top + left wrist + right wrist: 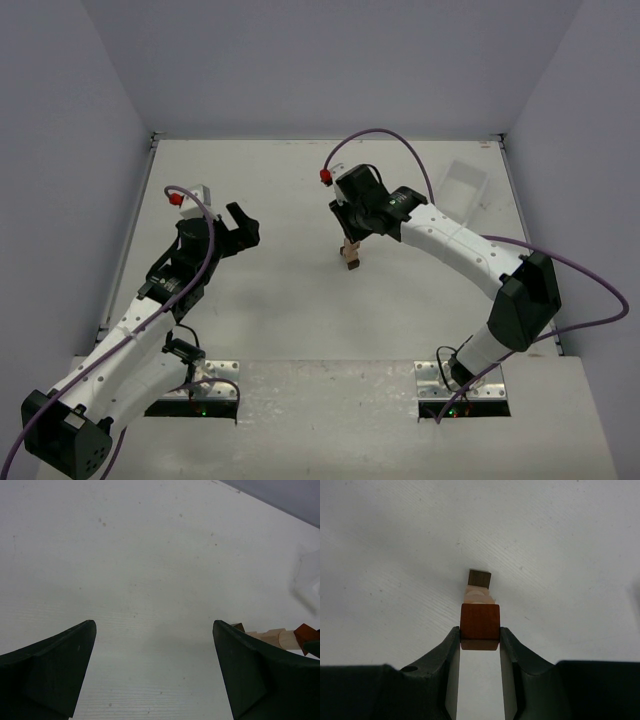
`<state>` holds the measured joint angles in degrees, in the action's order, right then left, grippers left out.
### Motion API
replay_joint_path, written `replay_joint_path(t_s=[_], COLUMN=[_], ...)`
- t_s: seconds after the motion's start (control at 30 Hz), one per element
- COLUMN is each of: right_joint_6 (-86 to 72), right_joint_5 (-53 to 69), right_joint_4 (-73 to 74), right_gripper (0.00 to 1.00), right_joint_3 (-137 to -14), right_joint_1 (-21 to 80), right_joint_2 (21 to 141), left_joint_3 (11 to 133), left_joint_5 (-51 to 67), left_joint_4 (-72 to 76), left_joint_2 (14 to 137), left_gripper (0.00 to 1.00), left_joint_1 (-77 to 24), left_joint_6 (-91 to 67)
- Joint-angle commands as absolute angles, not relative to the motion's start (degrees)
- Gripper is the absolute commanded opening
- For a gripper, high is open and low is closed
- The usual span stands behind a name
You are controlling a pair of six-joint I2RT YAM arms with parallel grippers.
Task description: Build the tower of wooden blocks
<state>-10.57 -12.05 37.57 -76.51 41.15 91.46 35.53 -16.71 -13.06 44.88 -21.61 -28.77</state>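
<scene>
White table [290, 310]: right tool [480, 632] clamps reddish-brown block [480, 621] over tower [350, 256].

Tower [272, 636] partly behind finger [250, 675] of left pincer [154, 626]

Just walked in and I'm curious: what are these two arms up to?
They are building a tower of tiny wooden blocks. The right gripper pinches a reddish-brown block at the top of the small stack mid-table, above pale blocks and a dark block; it hasn't let go. The left gripper hangs open and empty over bare table. A clear tray sits far right.
</scene>
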Motion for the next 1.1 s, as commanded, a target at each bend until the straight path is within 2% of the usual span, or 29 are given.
replay_joint_path(t_s=[0.0,0.03,0.2,0.3,0.4,0.43,0.5,0.53,0.83,0.97,1.07], right_joint_6=[-11.71,-11.77,-12.48,-12.48,-12.55,-12.50,-12.48,-12.41,-15.07,-17.80,-21.22], right_joint_5=[-13.61,-13.78,-14.17,-14.53,-14.66,-14.61,-14.44,-14.48,-19.95,-21.49,-20.83], right_joint_4=[36.65,36.65,36.83,36.98,36.98,36.93,36.84,36.83,36.53,36.56,36.65], right_gripper=[0.27,0.32,0.45,0.58,0.65,0.70,0.94,0.97,0.99,0.99,0.99], right_joint_3=[-78.02,-77.96,-78.07,-78.72,-79.52,-79.85,-80.75,-80.86,-78.61,-72.29,-65.46], right_joint_1=[41.48,41.48,41.49,41.50,41.57,41.57,41.57,41.57,41.17,38.88,33.12], right_joint_2=[91.64,91.59,90.88,90.88,90.72,90.58,90.22,89.90,79.54,72.95,66.55], left_joint_3=[35.65,35.76,35.76,35.75,35.77,35.77,35.93,35.95,38.76,40.19,40.80], left_joint_5=[-16.67,-16.62,-16.53,-16.54,-16.70,-16.89,-17.27,-17.31,-19.56,-20.37,-22.49], left_joint_4=[-11.04,-11.15,-11.17,-11.25,-11.49,-11.63,-12.15,-12.22,-15.24,-16.40,-18.22], left_joint_2=[43.74,43.69,43.33,43.19,42.93,42.84,42.57,42.54,42.77,43.13,43.38], left_gripper=[1.00,1.00,1.00,1.00,1.00,1.00,1.00,1.00,1.00,1.00,1.00], left_joint_1=[-21.18,-21.18,-21.18,-21.11,-21.18,-21.18,-21.18,-21.18,-21.22,-21.18,-21.18], left_joint_6=[-28.71,-28.66,-28.73,-28.65,-28.78,-28.88,-28.99,-29.00,-29.35,-30.01,-31.14])
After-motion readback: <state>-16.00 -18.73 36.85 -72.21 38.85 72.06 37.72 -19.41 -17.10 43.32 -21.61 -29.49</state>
